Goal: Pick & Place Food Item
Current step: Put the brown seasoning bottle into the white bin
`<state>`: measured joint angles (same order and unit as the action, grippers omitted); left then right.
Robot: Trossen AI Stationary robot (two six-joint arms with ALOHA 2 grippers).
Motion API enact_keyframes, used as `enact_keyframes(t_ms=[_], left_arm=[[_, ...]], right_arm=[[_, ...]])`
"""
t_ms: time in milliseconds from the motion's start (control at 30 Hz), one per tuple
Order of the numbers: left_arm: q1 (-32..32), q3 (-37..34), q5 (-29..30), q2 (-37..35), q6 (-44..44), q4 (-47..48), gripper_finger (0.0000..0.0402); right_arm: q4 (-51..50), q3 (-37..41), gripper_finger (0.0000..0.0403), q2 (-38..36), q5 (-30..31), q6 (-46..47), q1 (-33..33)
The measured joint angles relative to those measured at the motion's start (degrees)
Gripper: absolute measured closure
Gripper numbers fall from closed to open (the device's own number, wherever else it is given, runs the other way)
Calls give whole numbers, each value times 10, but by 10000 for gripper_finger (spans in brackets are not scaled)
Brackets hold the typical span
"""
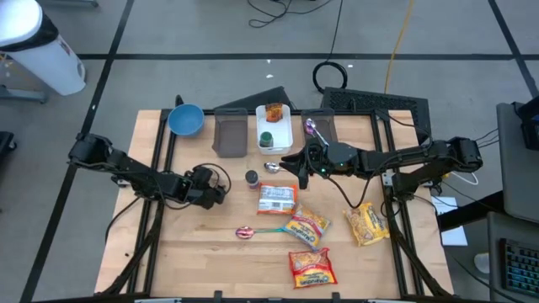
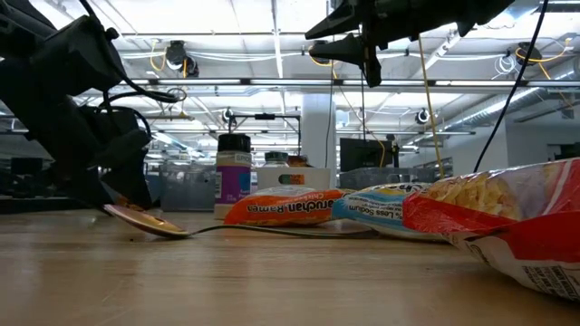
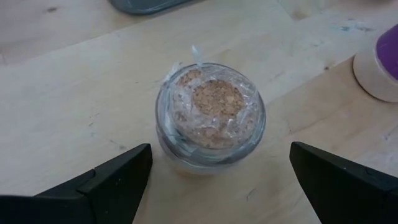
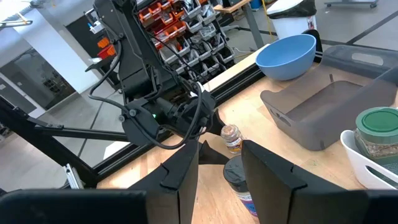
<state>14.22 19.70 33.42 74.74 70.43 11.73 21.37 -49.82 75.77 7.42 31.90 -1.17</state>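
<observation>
bowl [image 1: 185,119]: light blue
tray [image 1: 274,127]: white
bin [image 1: 229,133]: dark grey
jar [image 3: 210,118]: clear glass, tan crumbs
bottle [image 1: 252,178]: black cap, purple label
ramen [image 1: 311,268]: red and yellow
packet [image 1: 276,198]: orange and white
table [image 1: 210,252]: pale wood

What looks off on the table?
The small jar in front of the open left claw has crinkled plastic wrap over its mouth rather than a lid. Packets lie scattered; nothing spilled.
</observation>
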Motion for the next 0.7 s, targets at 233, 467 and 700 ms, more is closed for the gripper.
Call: enact_keyframes(t_ms=[233, 467, 700], left_arm=[[0, -1, 3, 0, 4, 2, 76], [-1, -1, 0, 1, 6, 1, 175], [0, -1, -11, 1, -6, -24, 256]], right_arm=[[0, 0, 287, 0, 0, 0, 0], [-6, 0, 287, 0, 0, 0, 0], [-6, 0, 287, 0, 0, 0, 0]])
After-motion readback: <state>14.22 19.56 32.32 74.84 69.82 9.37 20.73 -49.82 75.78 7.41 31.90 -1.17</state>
